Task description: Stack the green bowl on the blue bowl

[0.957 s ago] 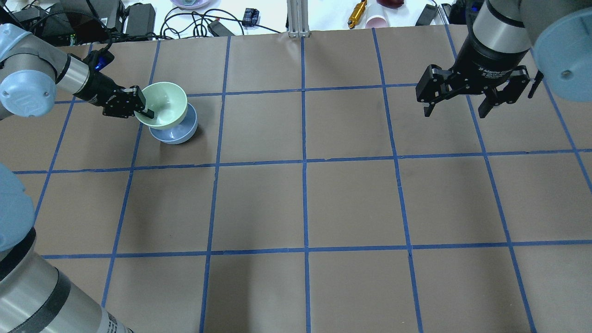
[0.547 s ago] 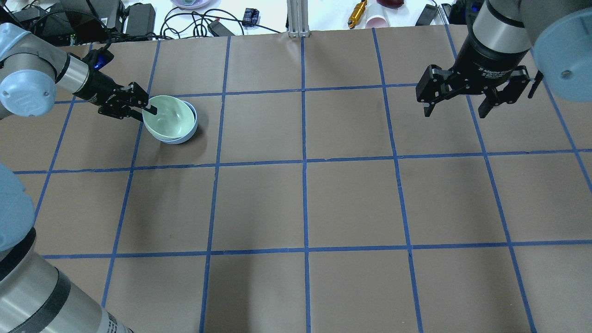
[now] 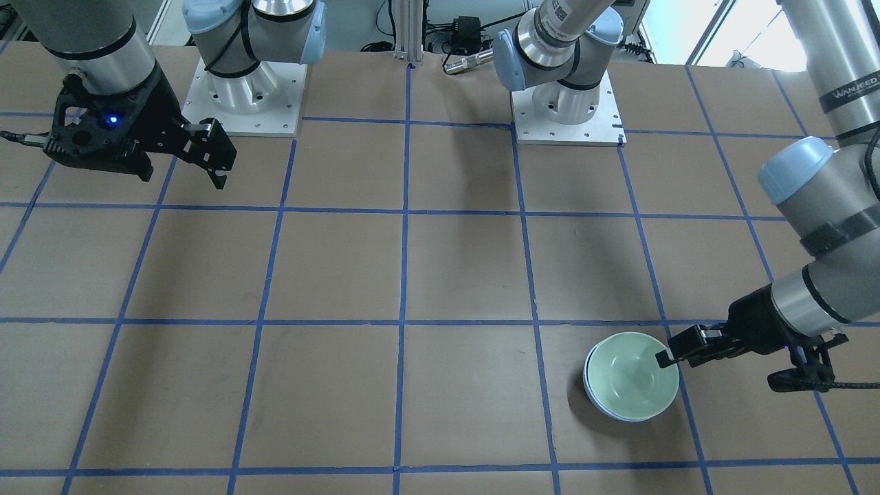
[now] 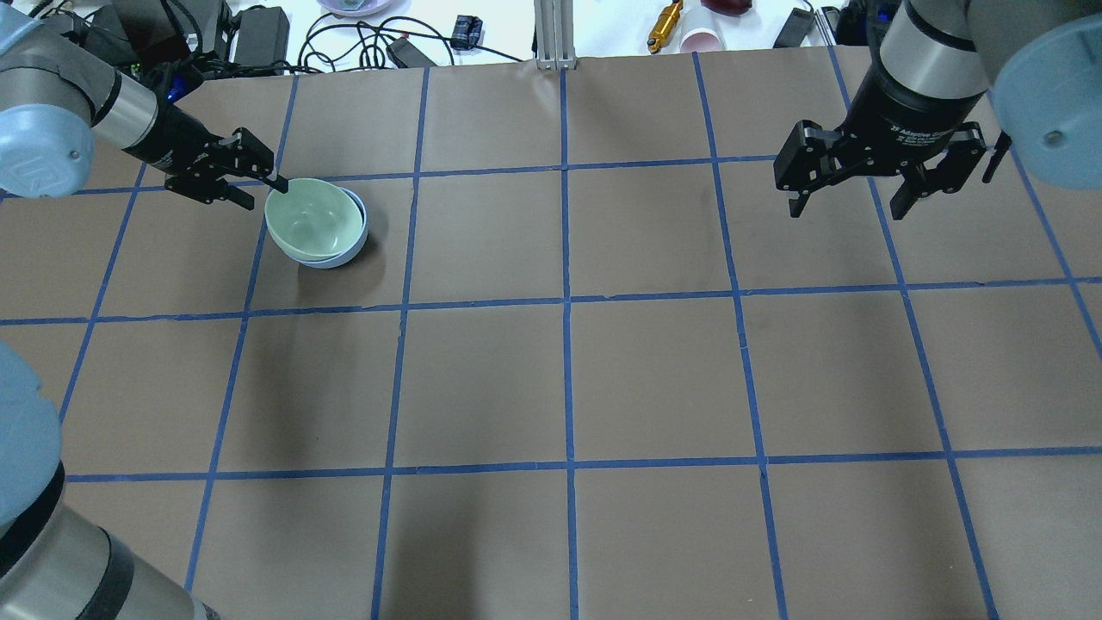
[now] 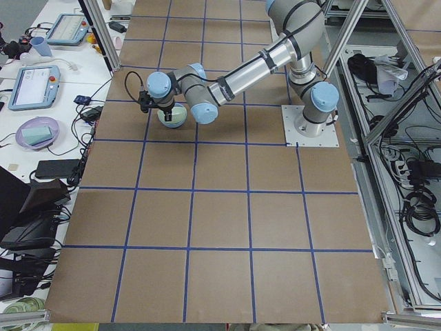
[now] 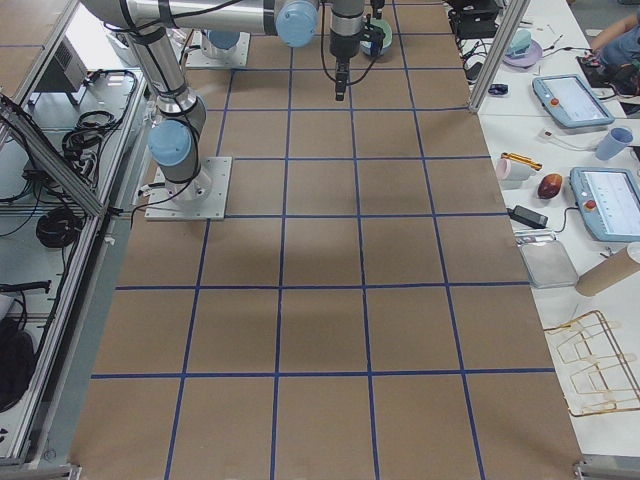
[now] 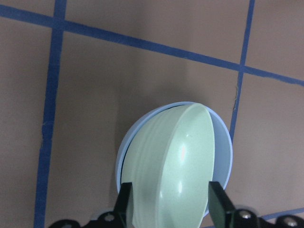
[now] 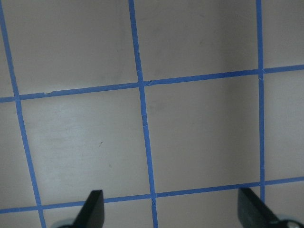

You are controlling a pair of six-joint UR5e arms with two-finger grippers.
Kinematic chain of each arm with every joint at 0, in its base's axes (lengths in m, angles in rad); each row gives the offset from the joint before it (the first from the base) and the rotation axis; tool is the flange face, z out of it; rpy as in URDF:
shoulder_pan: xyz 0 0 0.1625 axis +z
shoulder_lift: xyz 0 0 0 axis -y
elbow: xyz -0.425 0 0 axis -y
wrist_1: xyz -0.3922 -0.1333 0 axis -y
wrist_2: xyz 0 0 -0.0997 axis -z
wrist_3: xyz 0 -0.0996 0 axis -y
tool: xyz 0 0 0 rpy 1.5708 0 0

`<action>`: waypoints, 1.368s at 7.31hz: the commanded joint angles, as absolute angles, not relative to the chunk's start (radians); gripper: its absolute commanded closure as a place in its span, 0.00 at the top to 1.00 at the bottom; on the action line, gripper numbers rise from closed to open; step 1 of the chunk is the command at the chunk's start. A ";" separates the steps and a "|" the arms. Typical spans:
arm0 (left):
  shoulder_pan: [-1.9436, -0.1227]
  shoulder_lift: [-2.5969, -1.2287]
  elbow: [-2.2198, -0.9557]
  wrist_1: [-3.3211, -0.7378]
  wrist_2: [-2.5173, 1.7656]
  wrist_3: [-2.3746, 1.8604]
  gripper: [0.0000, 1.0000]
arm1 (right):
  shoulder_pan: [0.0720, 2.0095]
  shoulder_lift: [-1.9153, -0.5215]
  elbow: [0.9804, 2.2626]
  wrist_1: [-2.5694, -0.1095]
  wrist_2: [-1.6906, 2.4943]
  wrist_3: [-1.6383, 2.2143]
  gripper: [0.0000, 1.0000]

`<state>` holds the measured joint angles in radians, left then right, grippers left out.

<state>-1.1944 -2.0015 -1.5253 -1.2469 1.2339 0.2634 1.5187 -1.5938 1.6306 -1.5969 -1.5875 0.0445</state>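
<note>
Table [image 4: 654,370]: green bowl [image 4: 312,222] nested in blue bowl [image 4: 344,257], mouth up, slightly tilted.
L gripper [image 4: 265,194] jaws apart at green rim, gripping nothing; R gripper [image 4: 848,207] spread wide, empty. L arm [image 3: 849,89] reads "REALMAN".

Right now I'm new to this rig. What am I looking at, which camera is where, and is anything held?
These are two robot arms bolted to a brown table that is taped into a blue grid. Each arm ends in a two-finger gripper.

The cameras:
- One looks down from behind the robot.
- One faces the robot from across the table, so the sides are mirrored.
- One sits at each end of the table.
- One rides on each wrist.

On the table, the green bowl sits nested inside the blue bowl, slightly off-centre.

Nothing is held. The left gripper is open, with its fingers straddling the green bowl's rim. The right gripper hangs open over bare table on the far side.
</note>
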 commanded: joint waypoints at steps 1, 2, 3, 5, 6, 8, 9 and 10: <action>-1.285 -1.922 -1.511 -1.265 1.409 0.219 0.81 | 1.519 -1.594 1.631 -1.597 -1.588 0.044 1.00; -1.337 -1.884 -1.512 -1.281 1.464 0.181 0.85 | 1.519 -1.594 1.631 -1.597 -1.588 0.044 1.00; -1.392 -1.840 -1.513 -1.322 1.482 0.104 0.89 | 1.519 -1.594 1.632 -1.597 -1.588 0.044 1.00; -1.495 -1.751 -1.513 -1.385 1.570 0.057 1.00 | 1.519 -1.594 1.631 -1.597 -1.588 0.044 1.00; -1.531 -1.706 -1.511 -1.408 1.591 0.054 1.00 | 1.519 -1.594 1.631 -1.597 -1.588 0.044 1.00; -1.542 -1.613 -1.511 -1.534 1.580 0.052 1.00 | 1.519 -1.594 1.631 -1.597 -1.588 0.044 1.00; -1.546 -1.573 -1.509 -1.578 1.580 0.051 1.00 | 1.519 -1.594 1.631 -1.597 -1.588 0.044 1.00; -1.554 -1.543 -1.509 -1.606 1.580 0.052 1.00 | 1.519 -1.594 1.631 -1.597 -1.588 0.044 1.00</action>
